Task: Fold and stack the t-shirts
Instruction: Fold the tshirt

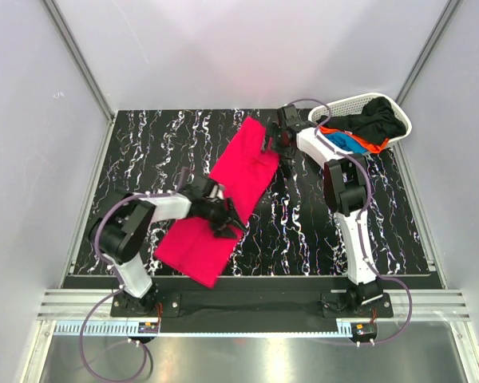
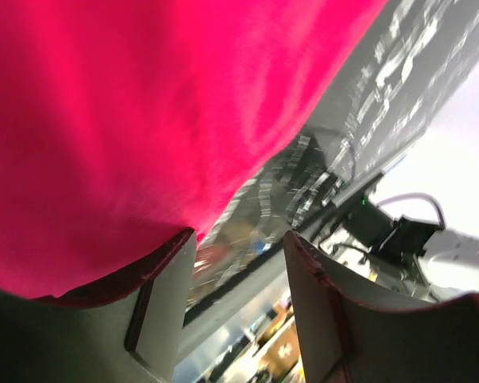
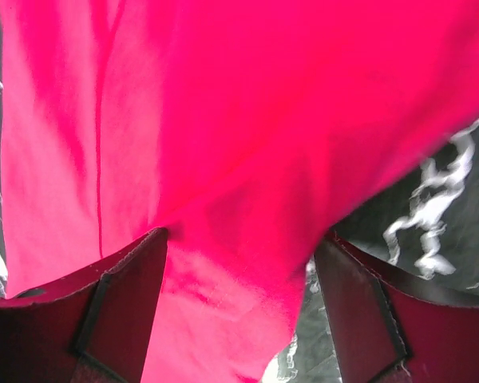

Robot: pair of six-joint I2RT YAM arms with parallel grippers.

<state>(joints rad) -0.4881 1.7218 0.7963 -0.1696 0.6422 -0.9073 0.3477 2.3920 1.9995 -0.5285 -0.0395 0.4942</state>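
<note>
A t-shirt (image 1: 231, 187) is laid diagonally across the middle of the desk (image 1: 303, 231), from the near left to the far centre. The left end effector (image 1: 223, 223) is placed at its near right edge, the right end effector (image 1: 275, 144) at its far right edge. A basket (image 1: 343, 102) is set at the desk's far right corner, and further t-shirts (image 1: 379, 120) are piled in it.

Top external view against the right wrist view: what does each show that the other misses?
Only the top view: the white basket holding the black t-shirt, and the left arm. Only the wrist view: a thin line down the cloth, and the right tool open, up close. Both: the pinkish-red t-shirt on the black marbled table.
</note>
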